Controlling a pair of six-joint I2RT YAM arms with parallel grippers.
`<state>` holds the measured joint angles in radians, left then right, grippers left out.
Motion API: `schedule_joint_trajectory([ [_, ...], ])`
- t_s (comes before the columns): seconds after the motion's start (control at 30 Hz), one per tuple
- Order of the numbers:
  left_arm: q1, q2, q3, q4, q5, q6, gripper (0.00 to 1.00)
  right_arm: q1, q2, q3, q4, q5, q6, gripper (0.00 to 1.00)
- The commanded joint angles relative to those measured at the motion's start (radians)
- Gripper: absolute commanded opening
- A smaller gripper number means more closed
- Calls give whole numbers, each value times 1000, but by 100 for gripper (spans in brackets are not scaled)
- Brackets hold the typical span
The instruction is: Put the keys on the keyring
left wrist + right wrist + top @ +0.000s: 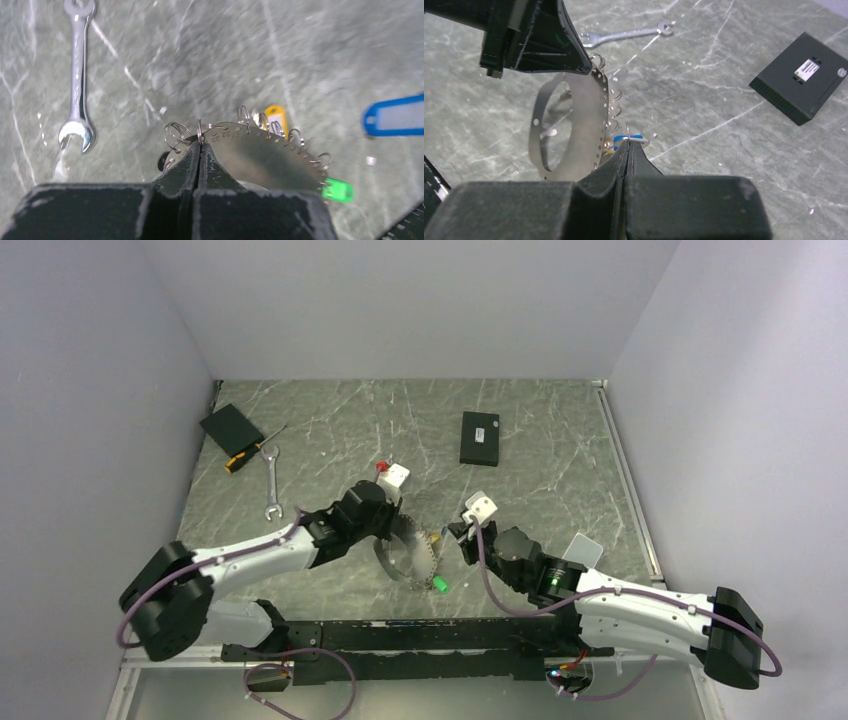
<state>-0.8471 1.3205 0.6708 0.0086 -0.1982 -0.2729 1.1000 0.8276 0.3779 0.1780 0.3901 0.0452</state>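
The left claw [200, 146] clamped the keyring [260, 155] at its edge, beside it the right claw [629, 147] pinched a blue key [395, 116], wrench [77, 75] well apart.

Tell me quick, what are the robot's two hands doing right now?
Left gripper: fingers closed, pinching the keyring at its edge.
Right gripper: fingers closed, holding the blue key by its small ring.

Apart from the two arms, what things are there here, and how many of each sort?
Black boxes: 2
Wrench: 1
Screwdriver: 1
Keyring: 1
Key tags, green, yellow, blue: 3
Pale grey flat box: 1
Total: 9
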Motion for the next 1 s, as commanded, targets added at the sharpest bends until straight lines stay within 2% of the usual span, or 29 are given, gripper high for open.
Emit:
schedule_joint_trajectory([
  [0.0,10,-130,-21,79,223,142,0,-4,-56,66,28,-7,-24,0],
  [0.17,10,-233,-81,161,332,226,0,-3,-98,75,26,-60,-36,0],
  [0.47,11,-308,-102,220,417,308,0,-3,-168,78,21,-211,-128,0],
  [0.67,11,-354,-138,283,474,344,0,-3,-181,89,22,-314,-122,0],
  [0.9,12,-403,-194,409,540,369,0,-9,-146,130,-37,-246,-118,0],
  [0.97,11,-412,-206,427,547,365,0,-28,-133,147,-60,-293,-127,0],
])
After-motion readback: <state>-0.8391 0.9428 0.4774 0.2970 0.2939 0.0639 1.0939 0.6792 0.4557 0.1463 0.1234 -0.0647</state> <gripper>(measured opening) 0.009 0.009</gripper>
